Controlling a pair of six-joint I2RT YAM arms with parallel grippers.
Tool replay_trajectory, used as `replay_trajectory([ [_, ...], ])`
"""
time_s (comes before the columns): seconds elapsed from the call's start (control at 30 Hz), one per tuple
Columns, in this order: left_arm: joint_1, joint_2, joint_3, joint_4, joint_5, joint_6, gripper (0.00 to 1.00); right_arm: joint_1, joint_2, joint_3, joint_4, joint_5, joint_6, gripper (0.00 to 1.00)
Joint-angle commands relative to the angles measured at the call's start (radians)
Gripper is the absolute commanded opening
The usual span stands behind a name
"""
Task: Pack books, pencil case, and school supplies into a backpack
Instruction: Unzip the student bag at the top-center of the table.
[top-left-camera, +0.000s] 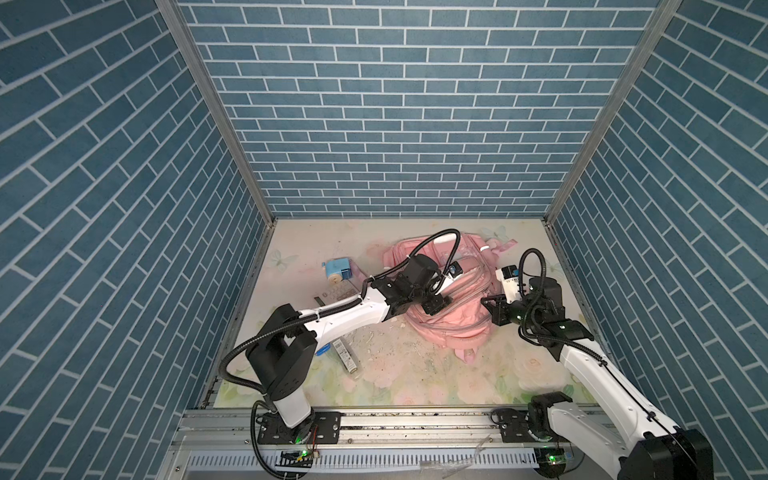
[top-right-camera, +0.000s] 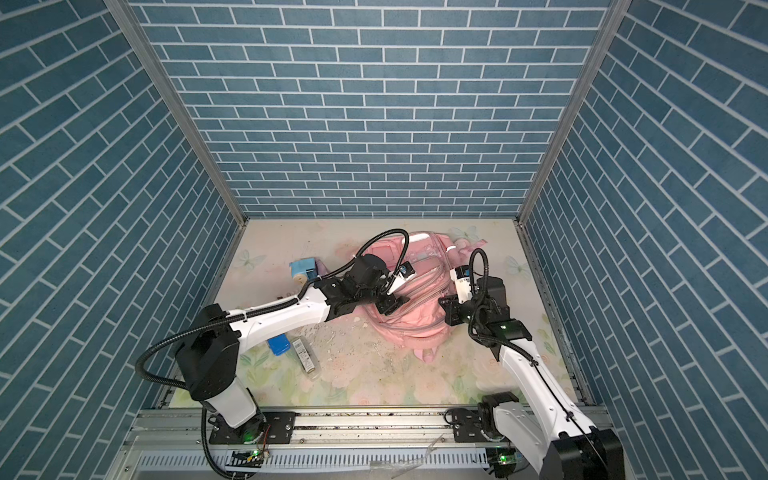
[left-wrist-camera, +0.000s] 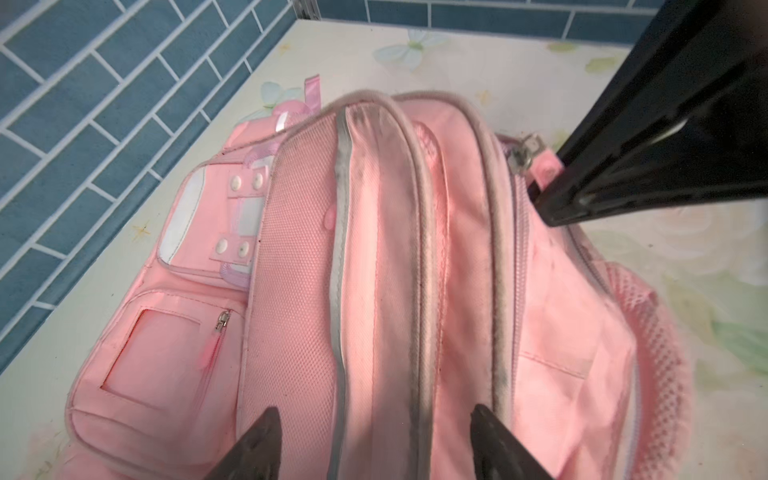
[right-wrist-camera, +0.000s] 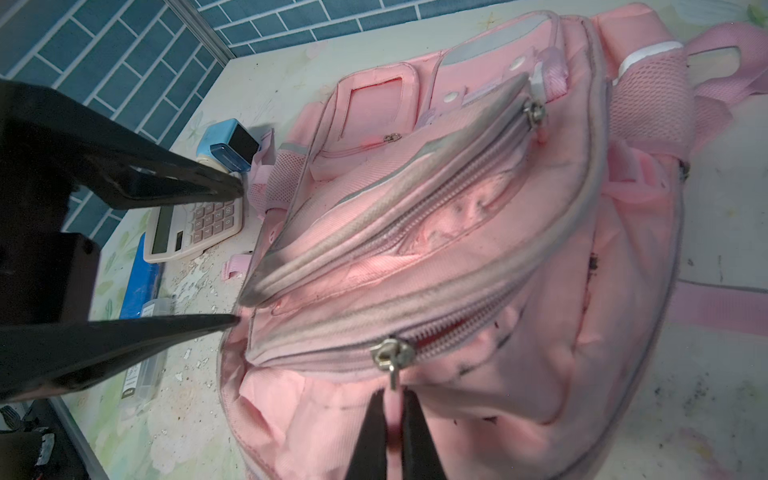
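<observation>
The pale pink backpack (top-left-camera: 451, 328) (top-right-camera: 415, 328) lies flat at mid table, pockets up. My left gripper (top-left-camera: 435, 305) (left-wrist-camera: 374, 415) hovers open just over its front pockets (left-wrist-camera: 374, 257), nothing between its fingertips (right-wrist-camera: 239, 188). My right gripper (top-left-camera: 486, 301) (right-wrist-camera: 392, 399) is shut on the pink pull tab of the main zipper slider (right-wrist-camera: 390, 357), at the backpack's right side. A light blue pencil sharpener (top-left-camera: 337, 270) (right-wrist-camera: 228, 141) and a white calculator (right-wrist-camera: 195, 224) sit left of the backpack. No books are in view. A flat blue case (top-right-camera: 277, 345), possibly the pencil case, lies near the left arm.
A clear plastic box with a label (top-left-camera: 347, 359) (right-wrist-camera: 145, 357) lies beside the blue case. Paint flakes litter the floral table top (top-left-camera: 415, 374). Blue brick walls close in the left, back and right sides. Pink straps (right-wrist-camera: 723, 307) trail off the backpack's far side.
</observation>
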Motion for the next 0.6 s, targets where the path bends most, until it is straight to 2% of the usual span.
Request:
replay_trajectory([
  [0.0, 0.005, 0.043, 0.008, 0.041, -0.039, 0.059, 0.72, -0.007, -0.004, 0.029, 0.025, -0.018, -0.035, 0.00],
  [0.13, 0.005, 0.079, 0.022, 0.064, -0.052, 0.035, 0.70, -0.008, -0.007, 0.024, 0.023, -0.011, -0.027, 0.00],
  [0.2, 0.005, 0.088, 0.027, 0.057, -0.053, 0.030, 0.63, -0.007, -0.004, 0.030, 0.024, -0.002, -0.024, 0.00],
  [0.23, 0.005, 0.094, 0.037, 0.042, -0.043, 0.025, 0.53, -0.007, 0.002, 0.036, 0.024, 0.006, -0.024, 0.00],
  [0.33, 0.005, 0.103, 0.083, -0.022, 0.017, -0.052, 0.07, -0.011, 0.037, 0.067, 0.011, 0.056, -0.044, 0.00],
  [0.37, 0.004, 0.104, 0.104, -0.052, 0.066, -0.102, 0.00, -0.021, 0.058, 0.085, 0.001, 0.072, -0.060, 0.00],
  [0.47, 0.005, 0.128, 0.205, -0.168, 0.183, -0.298, 0.00, -0.059, 0.126, 0.175, -0.078, 0.101, -0.106, 0.00],
  [0.57, 0.002, 0.146, 0.274, -0.198, 0.201, -0.463, 0.00, -0.062, 0.174, 0.276, -0.170, 0.160, -0.186, 0.00],
])
